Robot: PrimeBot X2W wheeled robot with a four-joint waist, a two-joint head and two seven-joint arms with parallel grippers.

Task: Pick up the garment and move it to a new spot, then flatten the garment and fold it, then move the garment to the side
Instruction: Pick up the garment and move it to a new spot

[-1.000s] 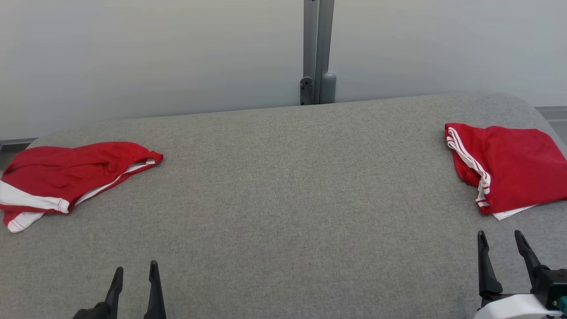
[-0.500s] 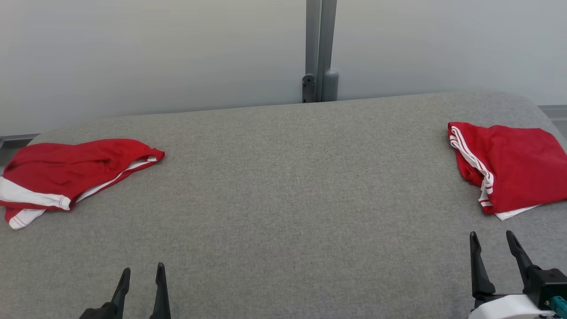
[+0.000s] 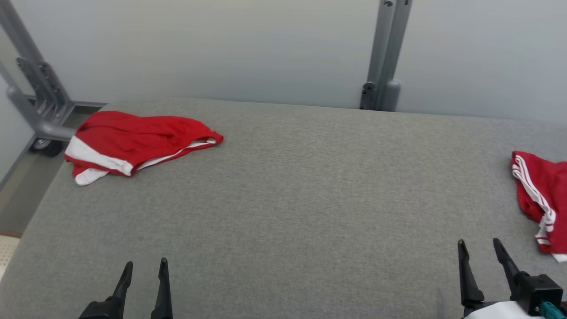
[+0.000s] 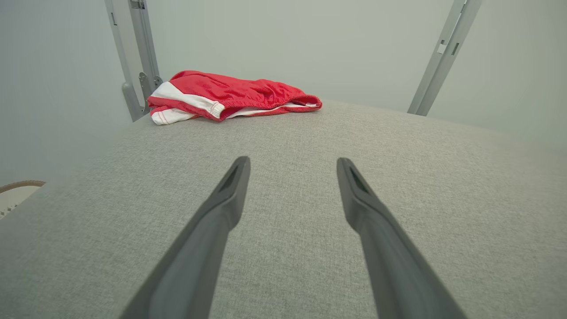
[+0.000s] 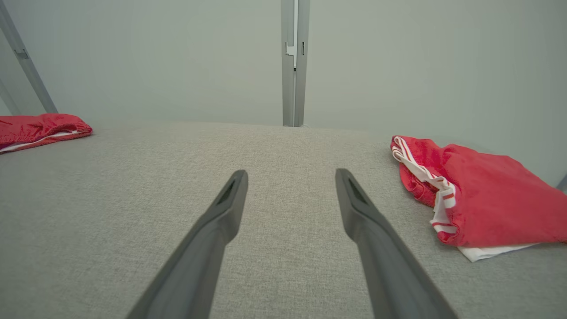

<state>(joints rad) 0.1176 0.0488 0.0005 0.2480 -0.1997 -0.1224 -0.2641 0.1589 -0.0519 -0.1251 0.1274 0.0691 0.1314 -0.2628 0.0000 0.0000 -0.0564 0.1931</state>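
A crumpled red garment with white trim [image 3: 133, 139] lies at the far left corner of the grey fabric table [image 3: 301, 186], untouched. It shows ahead and to the left in the left wrist view [image 4: 230, 95] and at the left edge of the right wrist view [image 5: 40, 126]. A second red garment with white stripes [image 3: 542, 199], folded, lies at the table's right edge [image 5: 483, 199]. My left gripper [image 3: 146, 263] hovers open and empty near the front edge [image 4: 293, 161]. My right gripper [image 3: 479, 242] is open and empty too, just left of the folded garment [image 5: 291, 173].
A grey metal post [image 3: 385, 66] stands behind the table against the pale wall. A grey metal frame with a caster [image 3: 40, 110] sits off the far left corner. The table's left edge drops to the floor [image 3: 17, 195].
The whole head picture has slid to the right, so the camera has turned left. Both garments lie as before on the table. Both grippers stay open and low at the front.
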